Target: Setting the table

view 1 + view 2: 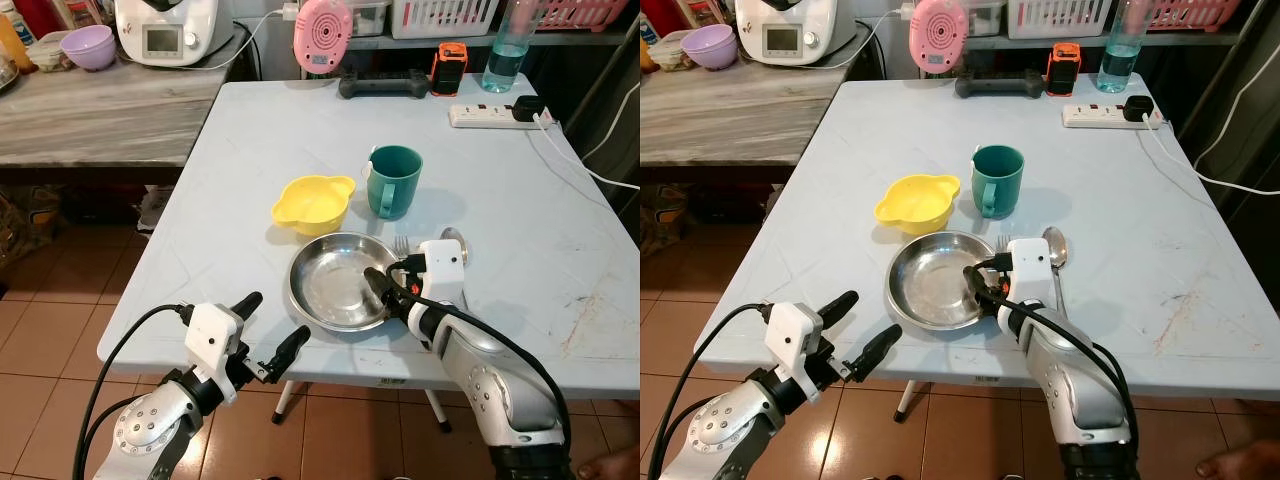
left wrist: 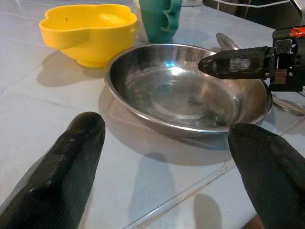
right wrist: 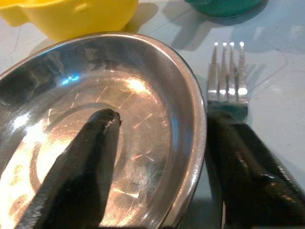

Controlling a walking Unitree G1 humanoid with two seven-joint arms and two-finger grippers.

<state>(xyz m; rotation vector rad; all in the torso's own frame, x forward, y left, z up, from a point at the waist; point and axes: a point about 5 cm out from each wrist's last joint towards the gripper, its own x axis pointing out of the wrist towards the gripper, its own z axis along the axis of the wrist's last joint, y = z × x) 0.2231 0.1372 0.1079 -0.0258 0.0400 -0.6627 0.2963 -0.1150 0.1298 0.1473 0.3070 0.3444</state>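
Observation:
A steel plate (image 1: 305,300) lies near the front edge of the pale blue table (image 1: 250,150). Behind it stand a yellow bowl (image 1: 312,203) and a green mug (image 1: 393,180). A fork (image 1: 401,245) and a spoon (image 1: 455,240) lie by the plate's right side. My right gripper (image 1: 385,275) is open and straddles the plate's right rim (image 3: 198,129), with one finger inside the plate and the other over the fork (image 3: 228,71). My left gripper (image 1: 278,318) is open, low over the table's front edge, facing the plate (image 2: 143,109).
At the table's far edge sit a power strip (image 1: 485,115), a water bottle (image 1: 505,50), a pink device (image 1: 320,35) and a black object (image 1: 380,85). A wooden counter (image 1: 90,110) with an appliance (image 1: 165,30) and a purple bowl (image 1: 88,45) stands left. Tiled floor lies below.

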